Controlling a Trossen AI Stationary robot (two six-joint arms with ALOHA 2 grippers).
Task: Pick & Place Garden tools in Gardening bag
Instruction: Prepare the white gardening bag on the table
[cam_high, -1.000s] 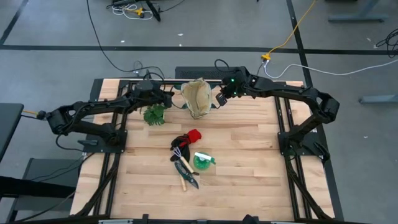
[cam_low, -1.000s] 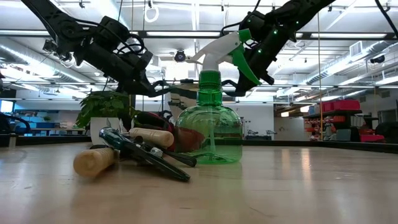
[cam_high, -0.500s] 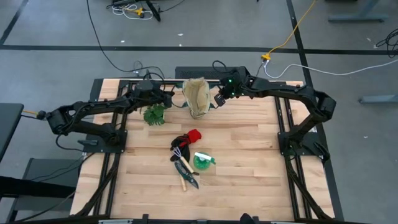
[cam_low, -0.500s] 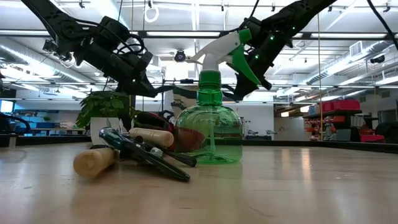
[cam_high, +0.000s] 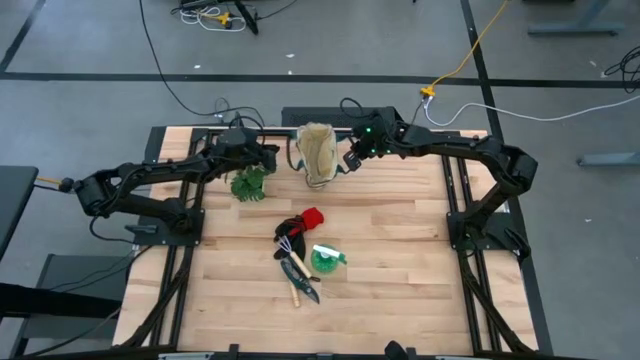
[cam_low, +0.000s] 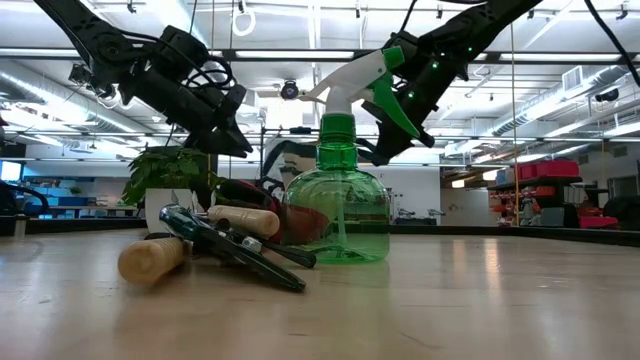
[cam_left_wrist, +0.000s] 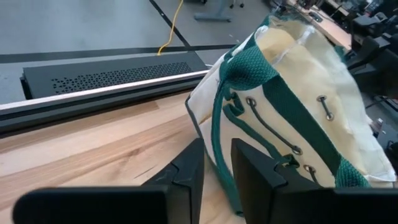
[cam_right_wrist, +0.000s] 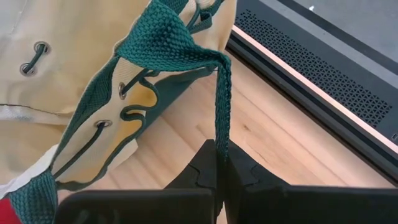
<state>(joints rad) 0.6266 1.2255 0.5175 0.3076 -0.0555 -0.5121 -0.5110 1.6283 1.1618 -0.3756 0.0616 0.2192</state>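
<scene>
The beige gardening bag (cam_high: 318, 155) with green trim stands at the table's far edge, between my two grippers. My left gripper (cam_high: 284, 160) is at its left side, slightly open, with a green handle strap (cam_left_wrist: 216, 134) hanging free beyond its fingers (cam_left_wrist: 186, 174). My right gripper (cam_high: 347, 162) is at the bag's right side, shut on the other green handle (cam_right_wrist: 186, 46). The red-and-black glove (cam_high: 300, 222), green spray bottle (cam_high: 326, 260), wooden-handled rake (cam_high: 296, 288) and dark shears (cam_high: 303, 278) lie in a heap mid-table. My right gripper pinches the bag's green loop handle between its two fingers, on one leg of the strap (cam_right_wrist: 222, 134) below the loop's top. The fingers come from the table's right side. The strap runs taut from the fingers up to the bag's rim; the bag stands on the table.
A leafy green plant sprig (cam_high: 249, 184) sits just near of my left gripper. A black rail (cam_left_wrist: 106, 74) runs along the table's far edge behind the bag. Bare wood lies to the right and near side of the tool heap (cam_high: 400, 260).
My right gripper has moved a little down with the handle. The bag's right side has been pushed in, so the bag stands narrower and more upright than before.
</scene>
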